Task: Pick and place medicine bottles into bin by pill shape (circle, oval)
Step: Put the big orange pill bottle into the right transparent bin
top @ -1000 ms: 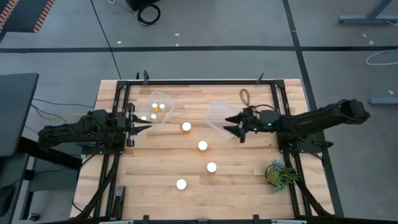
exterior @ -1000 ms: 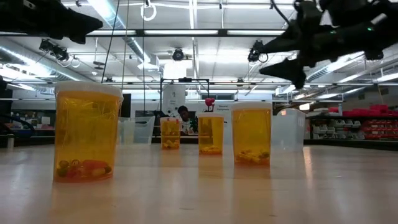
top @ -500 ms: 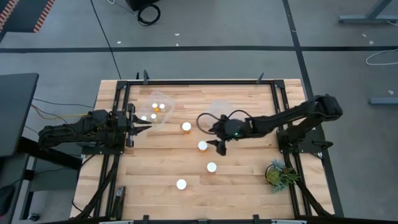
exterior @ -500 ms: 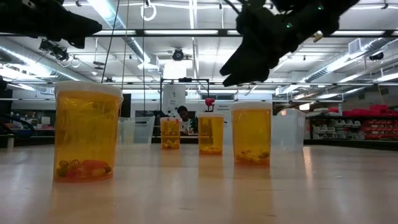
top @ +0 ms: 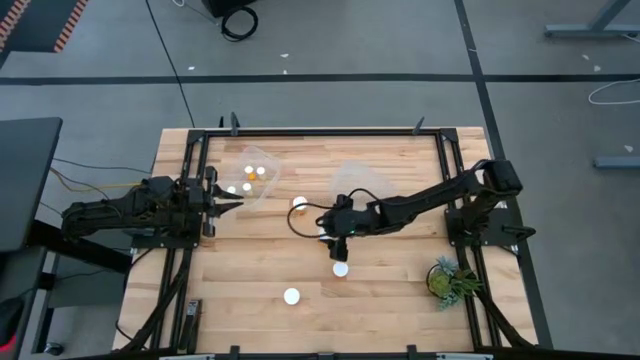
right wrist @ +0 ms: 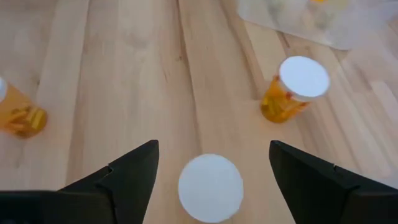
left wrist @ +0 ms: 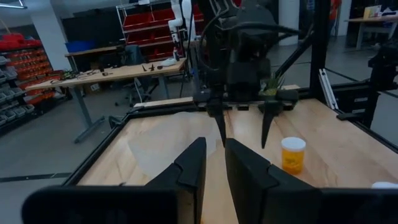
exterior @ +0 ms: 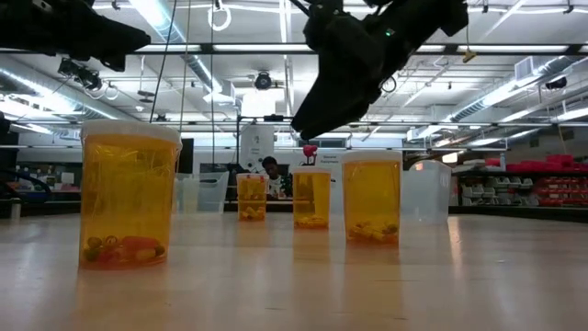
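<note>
Several orange medicine bottles with white caps stand upright on the wooden table [top: 400,290]: one [top: 300,203] near the left bin, one [top: 340,268] nearer the front, one [top: 291,296] by the front edge. My right gripper [top: 332,240] hangs open, slanting down over a middle bottle, whose cap [right wrist: 210,186] shows between its fingers, apart from both. The left clear bin [top: 268,160] holds several bottles [top: 250,171]. My left gripper [top: 232,205] waits shut and level at the left edge, holding nothing.
A second clear bin [top: 362,182] stands behind the right arm at the table's middle far side. A green potted plant [top: 450,278] sits at the near right corner. A black frame [top: 320,130] rims the table. Bare wood lies along the front.
My right gripper has swung from over the right bin toward the table's left and near side. It has tipped downward and now hangs over the middle bottle. The bottles have stayed in place.
</note>
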{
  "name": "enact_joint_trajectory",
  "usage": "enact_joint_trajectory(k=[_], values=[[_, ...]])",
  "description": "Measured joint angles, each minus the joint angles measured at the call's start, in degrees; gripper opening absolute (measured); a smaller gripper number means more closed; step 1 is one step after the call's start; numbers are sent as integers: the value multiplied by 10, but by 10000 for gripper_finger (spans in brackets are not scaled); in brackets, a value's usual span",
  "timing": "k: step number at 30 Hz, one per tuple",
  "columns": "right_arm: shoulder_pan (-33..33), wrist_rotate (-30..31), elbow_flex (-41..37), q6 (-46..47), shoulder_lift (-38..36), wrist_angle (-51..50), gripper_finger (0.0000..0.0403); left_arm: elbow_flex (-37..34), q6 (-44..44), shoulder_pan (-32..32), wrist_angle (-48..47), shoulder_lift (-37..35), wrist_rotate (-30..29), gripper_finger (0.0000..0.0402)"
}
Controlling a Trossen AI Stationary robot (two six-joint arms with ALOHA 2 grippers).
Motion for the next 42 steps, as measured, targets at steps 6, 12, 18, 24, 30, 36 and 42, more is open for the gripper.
enact_joint_trajectory(k=[6, 12, 18, 24, 30, 36, 42], values=[[-2, 0, 45, 3, 38, -62, 315, 0, 0, 0, 1, 0, 0, 78], [-2, 0, 66, -2, 61, -84, 315, 0, 0, 0, 1, 0, 0, 77], [-7, 5, 55, 0, 65, -87, 315, 0, 0, 0, 1, 0, 0, 71], [-7, 4, 53, -2, 65, -87, 315, 0, 0, 0, 0, 0, 0, 79], [-8, 4, 47, 4, 64, -83, 313, 0, 0, 0, 0, 0, 0, 81], [-10, -2, 38, 28, 64, -71, 310, 0, 0, 0, 0, 0, 0, 74], [-10, -11, 37, 55, 64, -72, 310, 0, 0, 0, 0, 0, 0, 81]])
